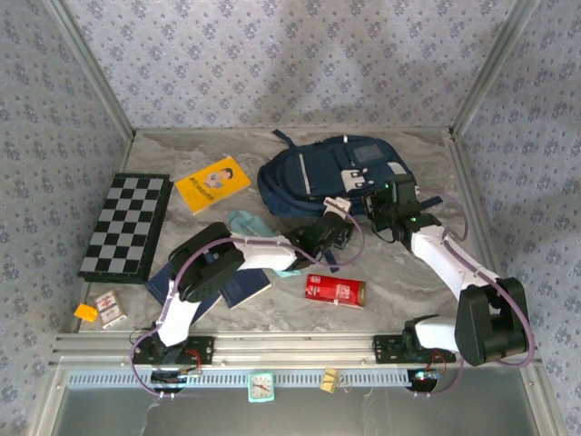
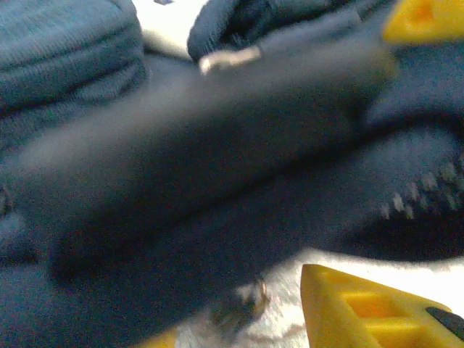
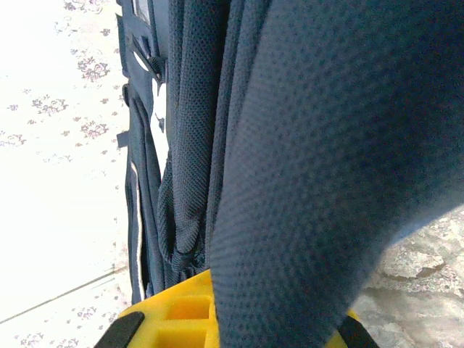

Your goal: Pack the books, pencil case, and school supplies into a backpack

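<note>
Navy blue fabric backpack [image 1: 313, 173] lies far centre on the marble worktop [image 1: 408, 291]. Right pincer [image 1: 388, 198] is clenched on the backpack's dark mesh fabric at its right side. Left pincer [image 1: 342, 234] sits at the backpack's near edge, released, yellow fingers [image 2: 370, 312] parted around a blurred dark strap. Small red oblong box [image 1: 334, 290] lies near centre, yellow paperback [image 1: 211, 183] far left.

The backpack [image 1: 327, 173] lies at the far middle of the tabletop [image 1: 390, 292]. A single book [image 1: 212, 183] lies to its left, and further left, a little nearer, the chessboard [image 1: 127, 225]. The pencil case [image 1: 243, 222] sits just before the backpack's left end. Nearer still, two books [image 1: 249, 289] lie left of the box [image 1: 334, 290], all well before the backpack.
</note>
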Available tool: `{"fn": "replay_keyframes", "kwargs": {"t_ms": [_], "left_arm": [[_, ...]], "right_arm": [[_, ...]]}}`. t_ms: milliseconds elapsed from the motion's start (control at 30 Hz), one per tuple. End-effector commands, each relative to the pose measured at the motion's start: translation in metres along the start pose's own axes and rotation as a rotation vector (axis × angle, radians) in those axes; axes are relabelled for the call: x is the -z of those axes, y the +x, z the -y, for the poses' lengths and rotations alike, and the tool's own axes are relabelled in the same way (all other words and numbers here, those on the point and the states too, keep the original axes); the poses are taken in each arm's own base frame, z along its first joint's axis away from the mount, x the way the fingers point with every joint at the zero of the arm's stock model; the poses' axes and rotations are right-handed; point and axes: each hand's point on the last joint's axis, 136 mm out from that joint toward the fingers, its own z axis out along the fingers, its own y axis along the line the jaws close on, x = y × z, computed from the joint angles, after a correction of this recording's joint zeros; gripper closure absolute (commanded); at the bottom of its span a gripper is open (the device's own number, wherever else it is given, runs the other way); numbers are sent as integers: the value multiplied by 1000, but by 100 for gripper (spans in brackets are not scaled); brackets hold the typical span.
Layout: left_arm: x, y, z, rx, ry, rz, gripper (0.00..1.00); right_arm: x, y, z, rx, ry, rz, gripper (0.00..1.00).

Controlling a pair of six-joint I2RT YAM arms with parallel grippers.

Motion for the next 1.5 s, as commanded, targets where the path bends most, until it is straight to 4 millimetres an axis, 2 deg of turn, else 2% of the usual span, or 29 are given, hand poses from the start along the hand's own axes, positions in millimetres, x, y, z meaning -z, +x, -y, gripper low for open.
{"fn": "replay_keyframes", "kwargs": {"t_ms": [0,133,267,367,567,800,1000,1133,1233,1300,1467], "left_arm": [[-8,-26,-10,56,-72,78,57],[-8,-32,-5,39,-40,103,73],[-4,-36,-5,41,-18,103,93],[0,-38,-7,50,6,86,100],[16,-34,1,22,118,29,100],[33,-11,-20,47,124,-38,100],[43,-9,-36,27,117,-73,100],[50,-11,-38,-1,134,-77,100],[58,-10,-36,-16,194,-109,100],[64,-7,-45,-21,178,-139,100],[75,-1,-53,-35,210,-187,100]], "right_arm": [[11,6,-27,-3,-106,-7,100],[10,6,-24,-5,-104,1,100],[10,2,-20,-3,-92,14,100],[10,-3,-21,-8,-96,24,100],[13,-17,-24,3,-94,48,100],[14,-35,-21,-2,-83,61,100],[7,-41,-20,-7,-71,37,100],[3,-44,-21,3,-67,29,100],[1,-59,-19,25,-42,47,100],[-4,-75,-16,30,-28,50,100],[-38,-111,-13,39,3,-23,100]]}}
